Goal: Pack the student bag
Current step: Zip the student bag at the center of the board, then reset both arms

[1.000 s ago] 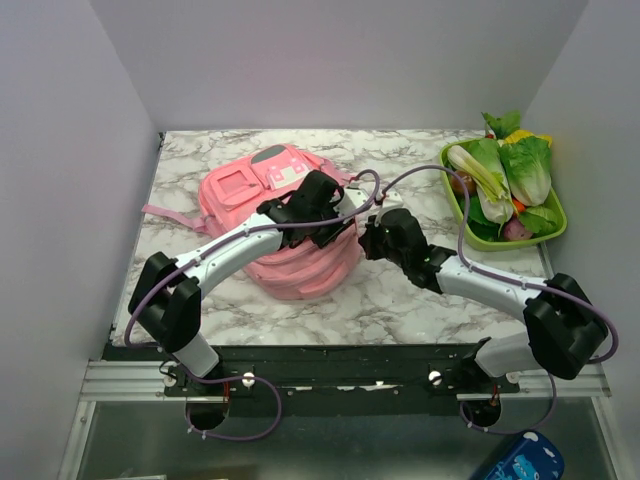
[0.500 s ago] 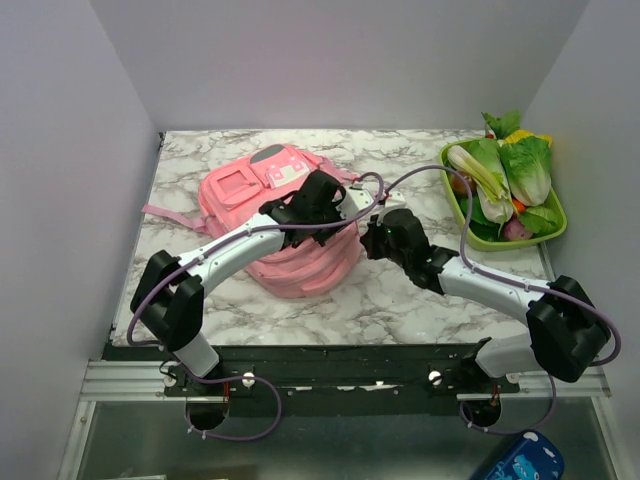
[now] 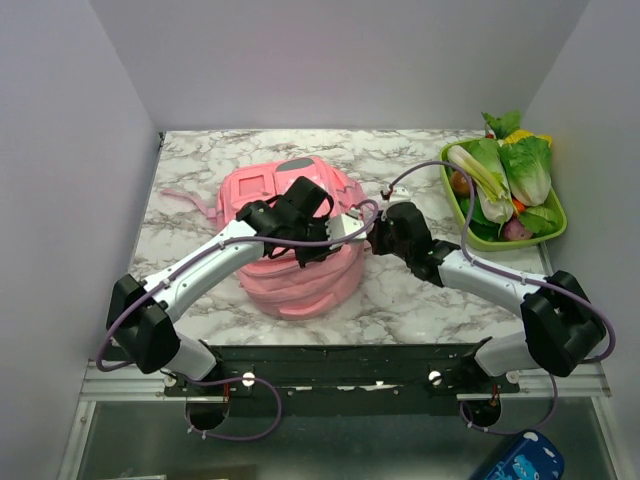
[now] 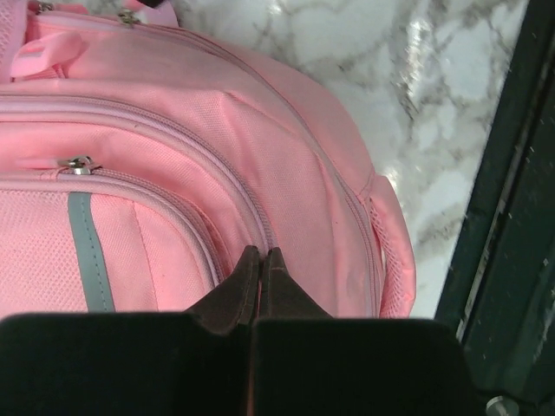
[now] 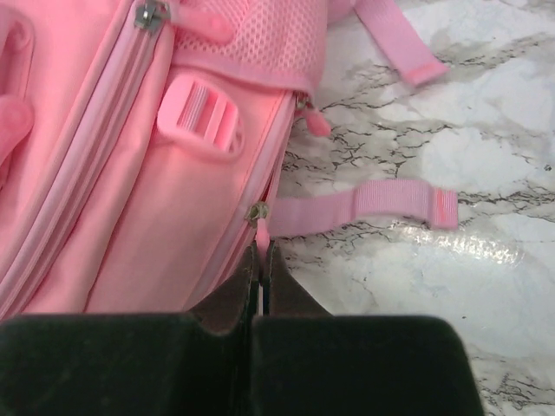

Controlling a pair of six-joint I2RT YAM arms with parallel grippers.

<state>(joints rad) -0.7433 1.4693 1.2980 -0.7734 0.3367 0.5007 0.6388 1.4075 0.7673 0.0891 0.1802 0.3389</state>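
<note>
The student bag (image 3: 300, 285), a large pink backpack, lies in the middle of the marble table. My left gripper (image 3: 340, 228) reaches over its top. In the left wrist view the left gripper (image 4: 262, 251) is shut, its tips pinching the pink fabric by a zip seam of the student bag (image 4: 286, 147). My right gripper (image 3: 376, 236) is at the bag's right side. The right wrist view shows the right gripper (image 5: 262, 247) shut on a small pink zip pull (image 5: 259, 227) that hangs from a metal slider on the student bag (image 5: 156, 225).
A green tray (image 3: 455, 195) of leafy vegetables stands at the back right. A loose pink strap (image 5: 364, 204) lies on the marble beside the right gripper. The black front rail (image 4: 512, 217) runs along the table's near edge. A blue item (image 3: 520, 460) lies below the table.
The left gripper has closed on the bag. The bag has turned and shifted, its flap end swinging right, and the left arm's elbow has swung left. The right gripper stays shut.
</note>
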